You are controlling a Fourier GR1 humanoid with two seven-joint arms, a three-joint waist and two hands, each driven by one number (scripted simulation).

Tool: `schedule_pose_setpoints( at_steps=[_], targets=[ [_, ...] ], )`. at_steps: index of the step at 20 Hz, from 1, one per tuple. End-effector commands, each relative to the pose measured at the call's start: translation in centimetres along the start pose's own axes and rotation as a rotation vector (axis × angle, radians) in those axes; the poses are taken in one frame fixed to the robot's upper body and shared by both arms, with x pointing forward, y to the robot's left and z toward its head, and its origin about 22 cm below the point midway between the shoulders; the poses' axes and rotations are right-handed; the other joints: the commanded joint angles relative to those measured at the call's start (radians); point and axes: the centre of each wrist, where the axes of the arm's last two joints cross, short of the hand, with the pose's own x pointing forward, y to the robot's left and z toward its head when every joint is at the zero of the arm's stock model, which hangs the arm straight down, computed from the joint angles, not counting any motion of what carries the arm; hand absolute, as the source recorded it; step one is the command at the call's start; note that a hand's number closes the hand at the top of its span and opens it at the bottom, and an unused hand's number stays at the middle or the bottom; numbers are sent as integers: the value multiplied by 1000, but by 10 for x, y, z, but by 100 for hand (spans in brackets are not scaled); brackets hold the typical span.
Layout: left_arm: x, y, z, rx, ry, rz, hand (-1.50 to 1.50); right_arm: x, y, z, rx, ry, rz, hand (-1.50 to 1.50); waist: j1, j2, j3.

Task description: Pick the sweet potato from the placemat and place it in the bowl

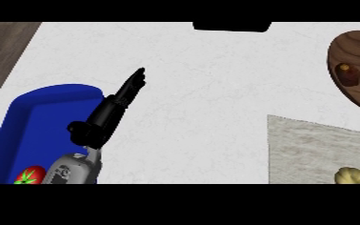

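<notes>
Small brown oblong sweet potato (345,69) sits inside the brown wooden bowl (337,52) at the right edge of the head view; bowl is cut off by the frame, only its left part shows. Looks like the potato lies low in the bowl, near its middle. So the placing looks done: potato is in the bowl, not on the placemat. Nothing plainly left, judging from this.

Grey woven rectangular placemat (309,148) lies lower right, just below the bowl, apart from it as far as I can tell. On its lower edge a pale yellowish knobbly item (348,175), partly cut off, can't tell what it is.

Left hand (112,109), black, on grey forearm, comes in lower left, fingers straight and together, pointing up and slightly right, holding nothing. Resting over the counter, well apart from bowl and placemat. Right hand not visible.

Under the left forearm a blue plastic tray (35,119) with raised rim; a red tomato with green stem (29,175) lies in its lower part, beside the wrist.

Surface: white speckled counter (211,86). Dark wood strip (14,43) at upper left edge. Black block (232,26) at top centre, unclear what.
</notes>
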Motion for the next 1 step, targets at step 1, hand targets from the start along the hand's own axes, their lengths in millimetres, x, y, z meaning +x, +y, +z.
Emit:
schedule_pose_setpoints(
  at_steps=[1],
  targets=[
    [-2, 0, -1, 13, 5, 10, 0, 1, -13, 9, 50, -41, -55, -150, 1, 5, 1]
  ],
)
